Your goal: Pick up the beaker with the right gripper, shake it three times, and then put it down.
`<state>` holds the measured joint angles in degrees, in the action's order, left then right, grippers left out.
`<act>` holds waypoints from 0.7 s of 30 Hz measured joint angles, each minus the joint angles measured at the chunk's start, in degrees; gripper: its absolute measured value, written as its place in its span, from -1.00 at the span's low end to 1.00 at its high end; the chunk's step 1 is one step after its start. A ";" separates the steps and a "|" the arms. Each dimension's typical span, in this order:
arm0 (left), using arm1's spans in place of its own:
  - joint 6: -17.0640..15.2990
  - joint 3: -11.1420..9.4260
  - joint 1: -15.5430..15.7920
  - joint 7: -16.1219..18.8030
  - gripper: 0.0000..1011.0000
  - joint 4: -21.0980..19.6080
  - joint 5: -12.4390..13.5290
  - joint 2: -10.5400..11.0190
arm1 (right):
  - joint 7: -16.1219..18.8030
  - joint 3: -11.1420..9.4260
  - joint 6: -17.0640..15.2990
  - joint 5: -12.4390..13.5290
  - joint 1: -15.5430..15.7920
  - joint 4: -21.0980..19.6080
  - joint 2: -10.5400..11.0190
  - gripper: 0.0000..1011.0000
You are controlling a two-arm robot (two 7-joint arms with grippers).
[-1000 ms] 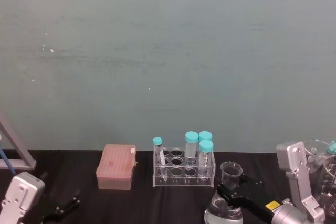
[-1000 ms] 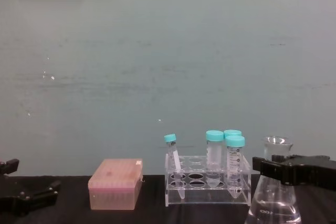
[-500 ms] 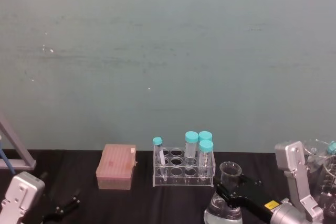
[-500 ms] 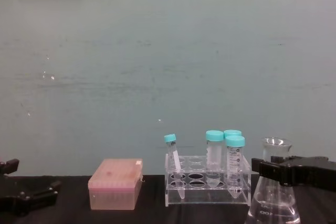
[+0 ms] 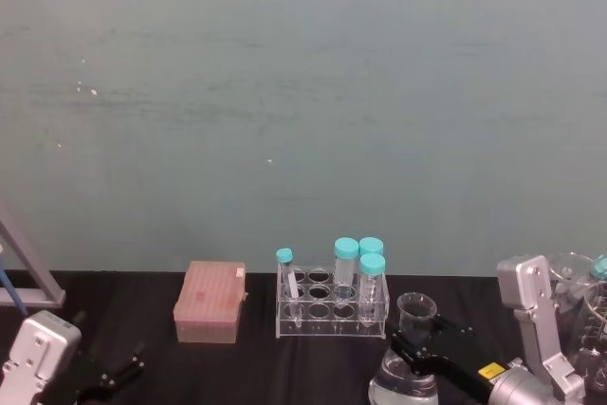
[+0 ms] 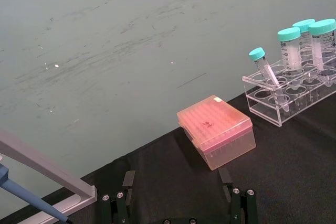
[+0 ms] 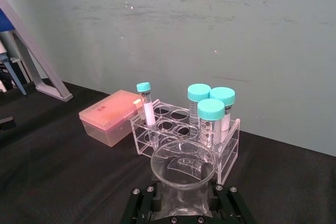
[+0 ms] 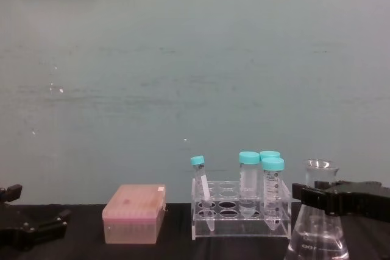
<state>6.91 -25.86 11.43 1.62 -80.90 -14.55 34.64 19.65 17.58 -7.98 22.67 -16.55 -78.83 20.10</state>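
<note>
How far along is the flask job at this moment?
Done: the right hand is closed around the neck of the flask, as the chest and right wrist views show. In hand: the flask sits upright, right of the tube rack; its base is cut off, so lift cannot be confirmed. Left: any remaining shakes and setting it down. The left hand rests low on the left.

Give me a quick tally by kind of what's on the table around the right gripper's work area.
Teal-capped tubes: 4
Clear tube rack: 1
Pink tip box: 1
Beaker, neck between the right gripper jaws: 1
Total: 7
Left gripper is held above the table at the left.
</note>
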 joint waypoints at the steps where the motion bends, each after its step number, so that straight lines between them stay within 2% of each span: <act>1: 0.00 0.00 0.00 0.00 0.98 0.00 0.00 0.00 | 0.01 -0.01 0.03 0.03 0.01 -0.02 0.00 -0.03; 3: 0.00 0.00 0.00 0.00 0.98 0.00 0.00 0.00 | 0.05 -0.02 0.05 0.03 0.01 -0.07 0.01 0.04; 4: 0.00 0.00 0.00 0.00 0.98 0.00 0.00 0.00 | 0.03 -0.02 0.05 0.03 0.01 -0.07 0.00 0.15; 6: 0.00 0.00 0.00 0.00 0.98 0.00 0.00 0.00 | 0.03 -0.02 0.06 0.03 0.01 -0.08 0.01 0.23; 7: 0.00 0.00 0.00 0.00 0.98 0.00 0.00 0.00 | 0.03 -0.02 0.05 0.03 0.02 -0.07 0.01 0.35; 10: 0.00 0.00 0.00 0.00 0.98 0.00 0.00 0.00 | 0.03 -0.02 0.05 0.02 0.03 -0.07 0.01 0.46; 13: 0.00 0.00 0.00 0.00 0.98 0.00 0.00 0.00 | 0.03 -0.01 0.05 0.01 0.03 -0.07 0.00 0.68; 21: 0.00 0.00 0.00 0.00 0.98 0.00 0.00 0.00 | 0.00 -0.01 0.03 0.00 0.03 -0.07 0.00 0.98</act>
<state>6.91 -25.86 11.43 1.62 -80.90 -14.55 34.64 19.65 17.57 -7.95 22.67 -16.52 -78.90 20.10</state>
